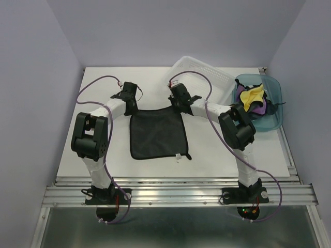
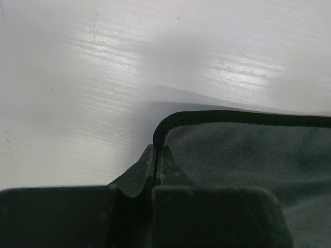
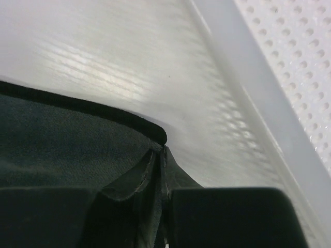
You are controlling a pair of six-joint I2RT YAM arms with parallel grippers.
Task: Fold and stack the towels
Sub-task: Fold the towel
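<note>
The dark towel (image 1: 158, 135) lay spread flat in the middle of the table (image 1: 217, 155), roughly square, its far edge under the two grippers and its near edge towards the arm bases. The left gripper (image 2: 156, 155) was closed on the far left corner, the hem curling round just beyond its tips. The right gripper (image 3: 163, 154) was pinched shut on the far right corner, with cloth bunched between its fingers. The step in hand looked like the first fold, far edge brought over to the near edge. To do it well, both corners would need to rise together, only high enough to clear the cloth. They should then travel nearward at one pace, with the hem taut and straight, and land matched on the near corners before either grip let go. A lag on one side would skew the crease. Both grips sat right at the hem, so a slow lift seemed wise. Both arms reached forward from the near edge, elbows raised and bent, forearms angled inward and down to the far corners, the right wrist close beside the white basket (image 1: 201, 67). A yellow towel (image 1: 252, 97) and a purple towel (image 1: 262, 109) lay in the teal bin (image 1: 276, 124) at the far right.
</note>
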